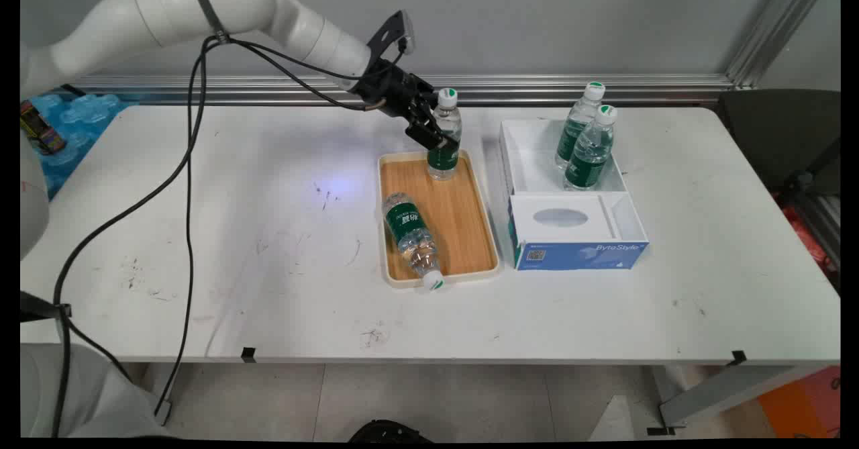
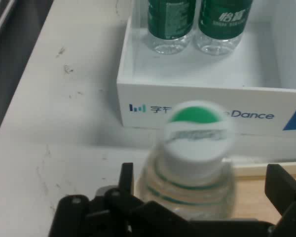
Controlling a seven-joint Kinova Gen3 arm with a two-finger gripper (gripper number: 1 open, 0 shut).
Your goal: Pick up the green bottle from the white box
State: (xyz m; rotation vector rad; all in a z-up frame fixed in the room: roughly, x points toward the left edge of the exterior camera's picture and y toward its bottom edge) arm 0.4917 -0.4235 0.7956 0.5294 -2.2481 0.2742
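Straddling the upright bottle (image 1: 444, 133) on the tray (image 1: 463, 221), the spread pincer (image 2: 207, 197) needs centring before any squeeze.

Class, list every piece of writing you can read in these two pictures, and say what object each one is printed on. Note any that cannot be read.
"Byte Style": front of the blue and white box, main view.
"Dance", after a partly hidden word: white box wall, hand view.
Bottle labels: green with white characters, reading "怡寶".
Square code on the box front: unreadable.
Printing on the upright bottle's cap: blurred.
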